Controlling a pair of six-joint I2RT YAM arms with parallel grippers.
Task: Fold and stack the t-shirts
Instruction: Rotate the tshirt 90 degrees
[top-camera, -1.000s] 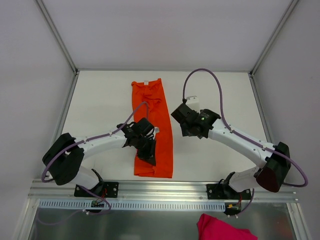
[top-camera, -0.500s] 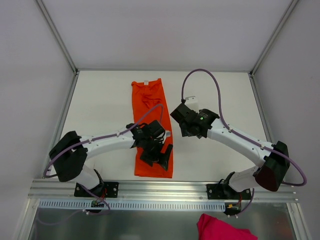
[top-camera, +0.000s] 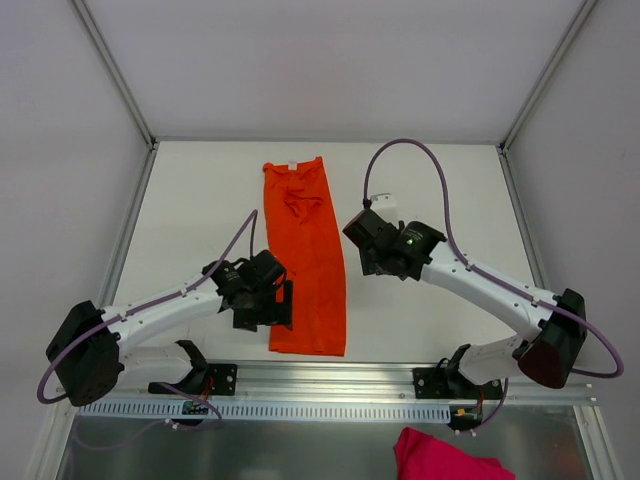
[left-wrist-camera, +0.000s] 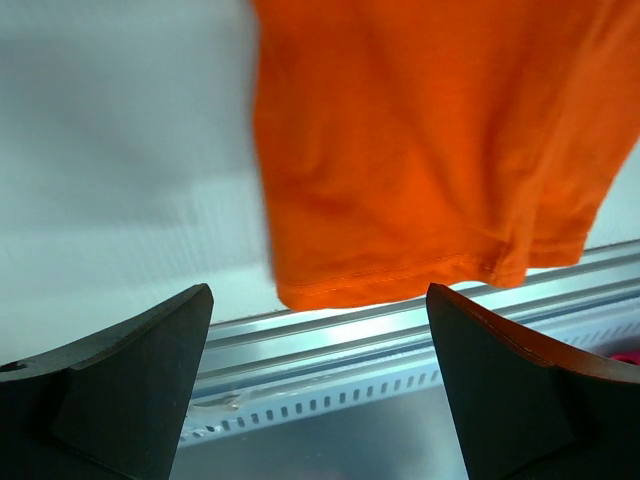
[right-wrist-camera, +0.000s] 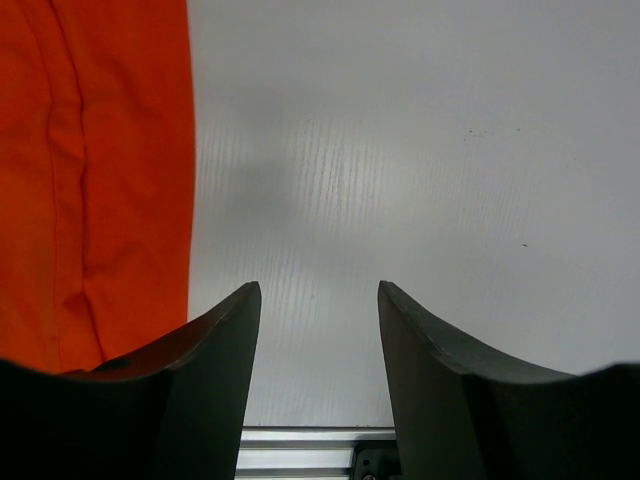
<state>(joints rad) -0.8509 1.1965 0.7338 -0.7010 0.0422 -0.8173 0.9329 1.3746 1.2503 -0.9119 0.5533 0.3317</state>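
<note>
Nearest, at 5 o'clock below the table's (top-camera: 200, 200) front edge, lies a pink cloth (top-camera: 440, 458). Just past it, the left hand (left-wrist-camera: 318, 300) hovers at 9 o'clock of the orange t-shirt's (top-camera: 305, 250) near hem (left-wrist-camera: 400, 285), fingers spread wide and holding nothing. The t-shirt lies flat as a long narrow strip mid-table, running from 6 to 12 o'clock. At 3 o'clock of its middle the right hand (right-wrist-camera: 317, 300) hangs over bare table, about half open and empty. Farthest is the white neck label (top-camera: 291, 165). The fabric looks light, soft and limp, so it will likely sag and slide; pinching every layer at the near hem corners seems the best hold
</note>
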